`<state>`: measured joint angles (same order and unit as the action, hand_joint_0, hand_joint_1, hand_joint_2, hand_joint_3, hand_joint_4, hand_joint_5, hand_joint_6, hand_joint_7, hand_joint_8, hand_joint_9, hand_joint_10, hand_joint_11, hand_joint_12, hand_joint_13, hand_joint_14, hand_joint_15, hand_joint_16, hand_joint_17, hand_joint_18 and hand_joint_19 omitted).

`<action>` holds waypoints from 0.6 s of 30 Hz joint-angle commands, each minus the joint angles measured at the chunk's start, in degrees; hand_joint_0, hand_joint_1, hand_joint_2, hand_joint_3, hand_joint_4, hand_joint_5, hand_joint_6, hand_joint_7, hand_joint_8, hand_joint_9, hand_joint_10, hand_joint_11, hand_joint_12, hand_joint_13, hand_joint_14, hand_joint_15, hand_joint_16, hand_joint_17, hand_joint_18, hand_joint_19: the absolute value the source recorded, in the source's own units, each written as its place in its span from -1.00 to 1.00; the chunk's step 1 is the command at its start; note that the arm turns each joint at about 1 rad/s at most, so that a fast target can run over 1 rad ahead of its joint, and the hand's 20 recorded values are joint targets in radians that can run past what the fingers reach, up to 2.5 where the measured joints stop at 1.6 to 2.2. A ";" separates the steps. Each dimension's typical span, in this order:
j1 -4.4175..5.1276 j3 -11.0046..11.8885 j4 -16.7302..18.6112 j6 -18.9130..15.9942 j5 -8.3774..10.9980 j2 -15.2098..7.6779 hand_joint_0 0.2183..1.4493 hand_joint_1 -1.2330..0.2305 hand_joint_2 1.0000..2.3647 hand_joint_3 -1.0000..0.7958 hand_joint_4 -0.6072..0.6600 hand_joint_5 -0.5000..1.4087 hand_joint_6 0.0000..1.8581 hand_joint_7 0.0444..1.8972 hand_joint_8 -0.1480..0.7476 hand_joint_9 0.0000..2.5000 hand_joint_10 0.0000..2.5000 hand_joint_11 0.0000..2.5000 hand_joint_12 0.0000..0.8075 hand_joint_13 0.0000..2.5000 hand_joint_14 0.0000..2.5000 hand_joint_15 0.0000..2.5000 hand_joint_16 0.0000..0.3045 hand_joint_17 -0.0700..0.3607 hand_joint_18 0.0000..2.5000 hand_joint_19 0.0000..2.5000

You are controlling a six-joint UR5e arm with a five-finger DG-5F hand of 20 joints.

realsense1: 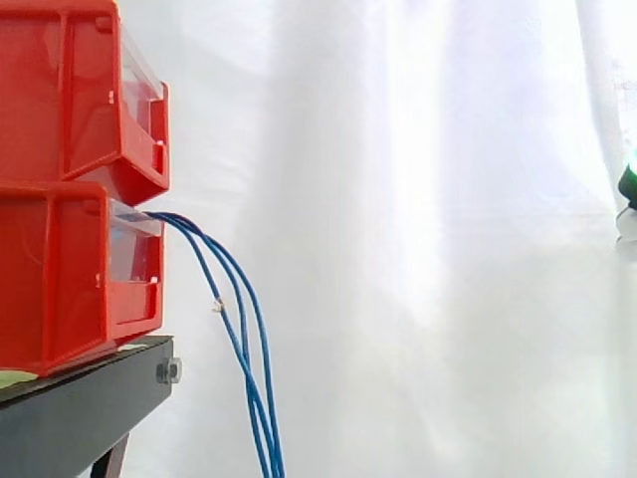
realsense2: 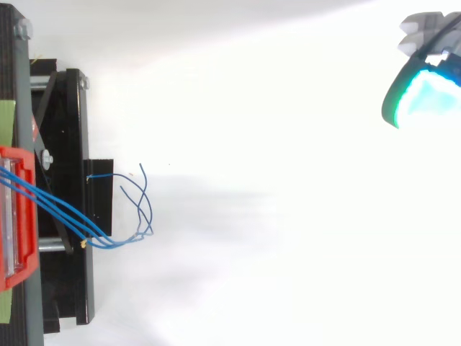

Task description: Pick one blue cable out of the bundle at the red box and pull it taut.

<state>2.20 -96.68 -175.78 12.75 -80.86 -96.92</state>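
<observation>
reach still to come

side view: the blue cables (realsense1: 242, 334) hang from the lower red box (realsense1: 70, 284), with the hand (realsense1: 628, 187) well apart at the right edge. top view: the hand (realsense2: 426, 90) is far from them, and i cannot tell whether it is wide or closed. next it must cross and single out one strand.

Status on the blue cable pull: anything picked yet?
Done: nothing so far. The blue cables all hang slack from the lower red bin, none separated from the bundle. In hand: the hand is at the top view's right edge, well clear of them. Left: the approach, picking one cable and pulling it taut.
</observation>
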 commanded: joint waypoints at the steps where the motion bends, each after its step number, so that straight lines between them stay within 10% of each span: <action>1: -0.01 0.00 0.00 0.00 0.00 -0.03 -0.54 -0.08 -1.00 -0.44 0.49 -0.69 -0.46 -0.27 0.01 -0.82 -1.00 -1.00 0.02 -0.97 -1.00 -0.97 -0.55 0.04 -0.92 -0.84; 18: -0.01 0.00 -0.35 0.00 0.09 0.06 -0.53 -0.08 -1.00 -0.44 0.49 -0.69 -0.46 -0.27 0.00 -0.82 -1.00 -1.00 0.01 -0.98 -1.00 -0.97 -0.56 0.03 -0.93 -0.83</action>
<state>2.22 -96.68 -175.92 12.74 -80.75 -96.91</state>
